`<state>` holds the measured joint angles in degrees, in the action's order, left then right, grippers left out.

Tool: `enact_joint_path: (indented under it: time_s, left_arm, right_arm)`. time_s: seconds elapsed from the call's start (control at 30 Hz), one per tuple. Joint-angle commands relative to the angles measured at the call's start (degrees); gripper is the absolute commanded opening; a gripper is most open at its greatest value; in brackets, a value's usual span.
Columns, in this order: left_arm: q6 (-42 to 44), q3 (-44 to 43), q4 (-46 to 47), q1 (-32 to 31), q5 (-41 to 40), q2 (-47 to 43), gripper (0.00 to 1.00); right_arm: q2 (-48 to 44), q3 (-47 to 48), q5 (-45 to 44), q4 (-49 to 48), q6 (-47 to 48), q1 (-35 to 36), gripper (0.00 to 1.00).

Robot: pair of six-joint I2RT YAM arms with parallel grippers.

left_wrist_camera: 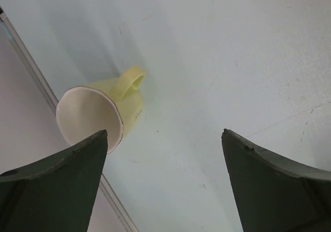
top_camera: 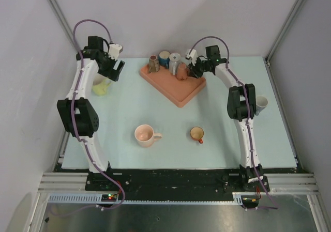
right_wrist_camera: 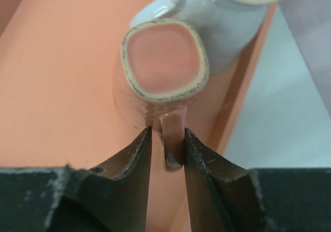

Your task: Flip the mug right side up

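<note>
A reddish-brown mug stands upside down on the orange tray, base up and handle towards the camera. My right gripper has its jaws narrowly round that handle. The right finger touches the handle, and a thin gap shows on the left side. In the top view the mug and right gripper are at the tray's far right. My left gripper hangs wide open and empty above the table, beside a pale yellow mug whose mouth faces the camera.
On the tray a brown mug, a blue one and a grey one stand close together. A pink mug and a small orange cup stand upright mid-table. A white cup sits at the right edge.
</note>
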<state>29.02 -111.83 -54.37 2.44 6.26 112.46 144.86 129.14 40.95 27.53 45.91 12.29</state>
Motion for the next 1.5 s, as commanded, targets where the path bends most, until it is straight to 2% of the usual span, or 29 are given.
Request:
enact_joint_path:
  time_s: [0.0, 0.17, 0.23, 0.27, 0.33, 0.53, 0.7, 0.93, 1.1, 1.23, 1.33, 1.47]
  left_arm:
    - [1.1, -1.3, 0.6, -1.4, -2.2, -4.3, 0.95]
    - [0.9, -0.9, 0.6, -2.0, -1.9, -5.7, 0.95]
    - [0.4, -0.8, 0.4, -1.9, -1.8, -6.2, 0.95]
    - [0.1, -0.8, 0.3, -2.0, -1.5, -6.4, 0.95]
    - [-0.9, -0.8, -0.1, -1.9, -0.2, -7.0, 0.95]
    - [-6.0, -0.8, -1.6, -1.9, 8.3, -10.9, 0.95]
    - [-11.7, -3.2, -2.2, -3.8, 18.7, -14.5, 0.97]
    - [-17.3, -8.6, -2.3, -7.6, 29.9, -20.1, 0.99]
    - [-27.0, -18.5, -2.2, -8.3, 47.1, -20.4, 0.99]
    - [-31.7, -26.1, -0.8, -9.5, 49.2, -20.8, 1.0]
    - [-36.1, -27.0, 2.4, -10.0, 49.5, -21.5, 0.99]
    - [-40.4, -27.3, 5.7, -10.4, 50.3, -21.9, 0.97]
  right_arm:
    - [-1.9, -1.0, -1.3, 0.7, 2.4, 2.6, 0.31]
    - [-1.8, -1.4, -3.7, -0.4, 2.5, 3.9, 0.26]
    - [-1.1, -0.4, -4.1, -0.1, 1.7, 4.1, 0.17]
    - [-1.0, 0.1, -4.3, 0.3, 1.4, 4.3, 0.09]
    - [-1.8, 0.0, -4.8, 1.0, 1.3, 4.6, 0.02]
    - [-12.4, -8.9, -7.4, -4.4, -6.3, 6.2, 0.0]
    - [-28.6, -24.8, -11.4, -21.2, -18.8, 9.4, 0.0]
    - [-45.7, -36.6, -12.8, -46.4, -46.0, 11.5, 0.0]
    - [-52.9, -43.8, -18.6, -64.0, -64.8, 15.7, 0.0]
    - [-55.5, -45.1, -22.4, -69.7, -69.1, 20.8, 0.0]
    - [-55.8, -45.9, -22.0, -76.5, -72.2, 24.3, 0.0]
    - [-55.5, -45.2, -20.8, -80.6, -76.1, 27.2, 0.0]
